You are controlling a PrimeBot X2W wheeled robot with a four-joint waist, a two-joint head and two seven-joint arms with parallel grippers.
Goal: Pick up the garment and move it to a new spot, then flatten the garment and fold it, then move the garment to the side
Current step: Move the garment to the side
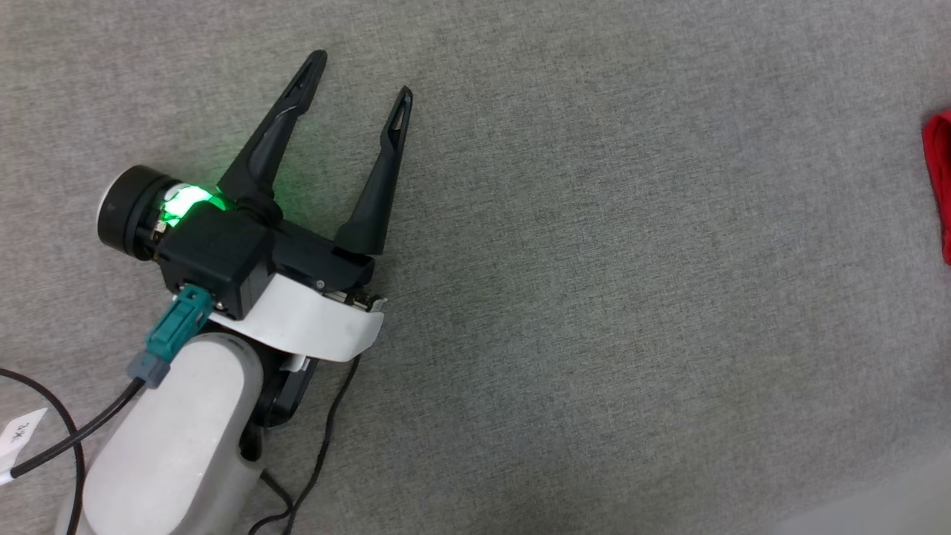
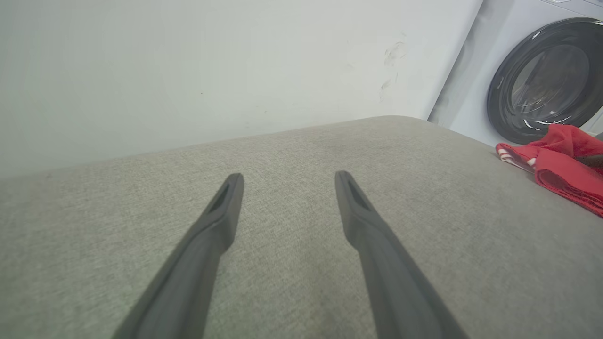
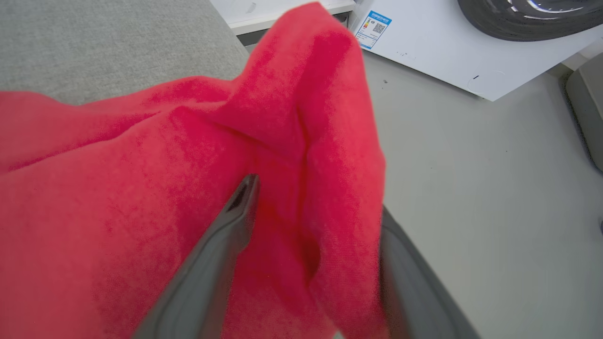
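The garment (image 1: 940,186) is a red bunch at the far right edge of the grey cloth surface (image 1: 594,260). In the left wrist view the garment (image 2: 560,165) lies crumpled at the right, with a bit of striped trim showing. My left gripper (image 1: 362,74) hovers open over bare surface, well left of it, nothing between its fingers (image 2: 212,245). In the right wrist view a raised fold of the garment (image 3: 141,188) stands between the spread fingers of my right gripper (image 3: 313,197). The cloth drapes over the right finger and hides its tip. The jaws stand apart.
A white washing machine (image 2: 541,80) with a dark round door stands beyond the surface's right end, and a pale wall (image 2: 188,70) runs behind it. The surface's edge drops to a light floor (image 3: 471,188). Black cables (image 1: 319,446) trail by my left forearm.
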